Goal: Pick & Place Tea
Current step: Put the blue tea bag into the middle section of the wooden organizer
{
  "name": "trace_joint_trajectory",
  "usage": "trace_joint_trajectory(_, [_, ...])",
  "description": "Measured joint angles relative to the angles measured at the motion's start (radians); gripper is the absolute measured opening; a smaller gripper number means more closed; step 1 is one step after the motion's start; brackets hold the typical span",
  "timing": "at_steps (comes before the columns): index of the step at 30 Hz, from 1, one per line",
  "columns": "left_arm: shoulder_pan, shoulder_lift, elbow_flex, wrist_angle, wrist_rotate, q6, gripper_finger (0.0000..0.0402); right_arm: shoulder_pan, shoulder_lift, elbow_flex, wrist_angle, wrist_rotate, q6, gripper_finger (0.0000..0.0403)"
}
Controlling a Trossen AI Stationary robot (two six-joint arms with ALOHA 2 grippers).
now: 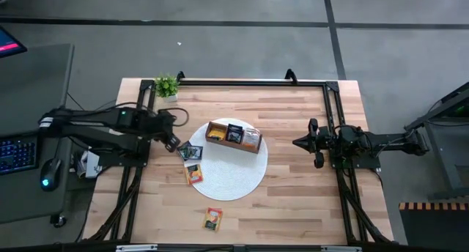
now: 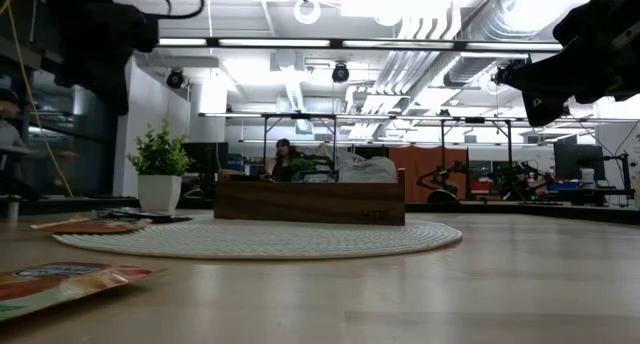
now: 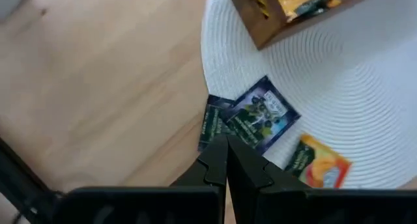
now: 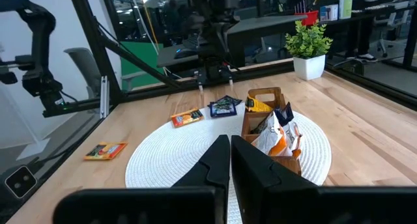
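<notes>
Two dark tea sachets (image 3: 260, 113) (image 3: 212, 123) lie overlapping at the left rim of a round white mat (image 1: 231, 180), with an orange one (image 3: 319, 162) beside them on the mat. Another orange sachet (image 1: 212, 219) lies on the bare wood nearer the front edge. More sachets stand in the brown wooden box (image 1: 233, 137) on the mat. My left gripper (image 1: 176, 144) is shut and slants down above the dark sachets, clear of them. My right gripper (image 1: 297, 143) is shut and level, off to the mat's right.
A small potted plant (image 1: 167, 86) stands at the far left corner. A black frame runs along the table's far edge and both sides (image 1: 333, 113). Bare wood lies in front of the mat and to its right.
</notes>
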Motion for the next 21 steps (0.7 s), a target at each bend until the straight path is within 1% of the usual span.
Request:
trace_joint_trajectory(3, [-0.001,0.071,0.005,0.019,0.004,0.085,0.0001,0.0,0.0,0.0,0.0,0.0,0.0,0.0012])
trace_joint_trajectory(7, [-0.008,0.182,0.006,0.059,0.069,0.156,0.0001,0.0,0.0,0.0,0.0,0.0,0.0,0.0012])
trace_joint_trajectory(9, [-0.03,0.228,0.006,0.077,0.077,0.182,0.0001,0.0,0.0,0.0,0.0,0.0,0.0,0.0012])
trace_joint_trajectory(13, [-0.103,0.277,0.006,0.139,0.046,0.198,0.0001,0.0,0.0,0.0,0.0,0.0,0.0,0.0012])
trace_joint_trajectory(16, [-0.165,0.277,0.006,0.155,0.002,0.197,0.0001,0.0,0.0,0.0,0.001,0.0,0.0,0.0012])
trace_joint_trajectory(19, [-0.222,0.277,-0.007,0.158,-0.066,0.195,0.0001,0.0,0.001,0.0,0.004,0.001,0.0,0.0012])
trace_joint_trajectory(21, [-0.253,0.277,-0.027,0.155,-0.09,0.167,0.0001,0.0,0.001,0.0,0.004,0.001,0.0,0.0012])
